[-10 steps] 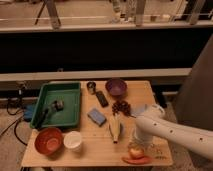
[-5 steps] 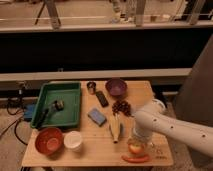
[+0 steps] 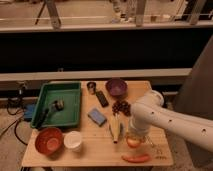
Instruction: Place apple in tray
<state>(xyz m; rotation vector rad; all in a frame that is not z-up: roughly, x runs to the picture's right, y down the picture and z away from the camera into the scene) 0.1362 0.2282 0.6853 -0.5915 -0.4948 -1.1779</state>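
Arm swung in, claw (image 3: 135,134) now atop apple (image 3: 133,143), grip state we can't tell; off-centre squeeze could roll it off bench (image 3: 95,149).

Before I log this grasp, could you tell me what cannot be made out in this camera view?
Camera view: the gripper is low over the apple at the front right of the table; the arm hides whether they touch.
The top of the apple is covered by the gripper.
In the tray, the dark item is too blurred to identify.
The arm is cut off by the right edge.
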